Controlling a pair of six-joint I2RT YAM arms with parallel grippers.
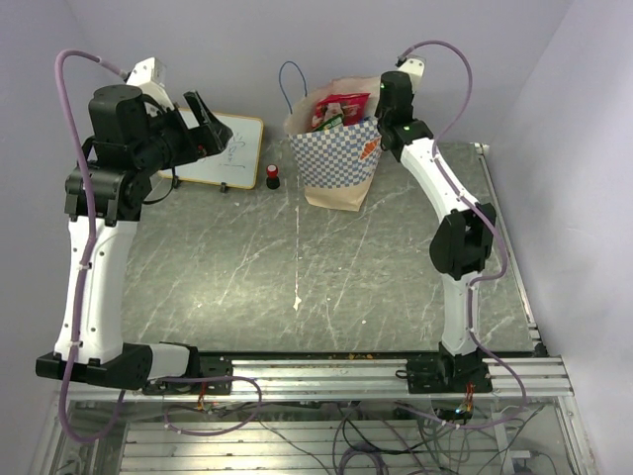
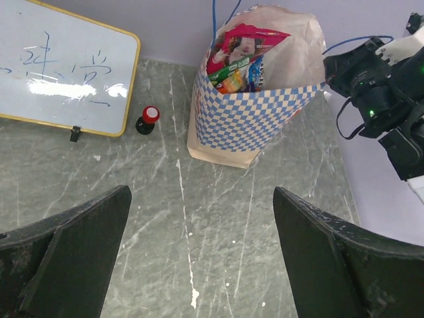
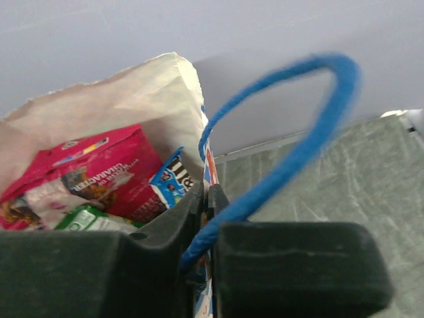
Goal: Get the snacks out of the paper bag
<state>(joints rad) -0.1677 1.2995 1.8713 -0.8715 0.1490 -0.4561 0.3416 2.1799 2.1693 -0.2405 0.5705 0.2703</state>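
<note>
snacks (image 2: 242, 56) sit packed in the mouth of the paper bag (image 2: 245, 122), standing far back on the tabletop (image 1: 297, 287); none out yet. right hand (image 3: 207, 199) pinches the bag's rim along with the blue cord handle (image 3: 298, 139). left hand (image 2: 201, 192) spread wide, empty, well apart. risk: pulling that thin rim could tip or tear the bag.

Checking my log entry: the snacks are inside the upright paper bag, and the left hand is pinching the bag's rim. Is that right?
Not quite: the right hand is pinching the rim of the paper bag, as the right wrist view shows. The left hand hangs open, apart from it. The snacks are inside.
</note>
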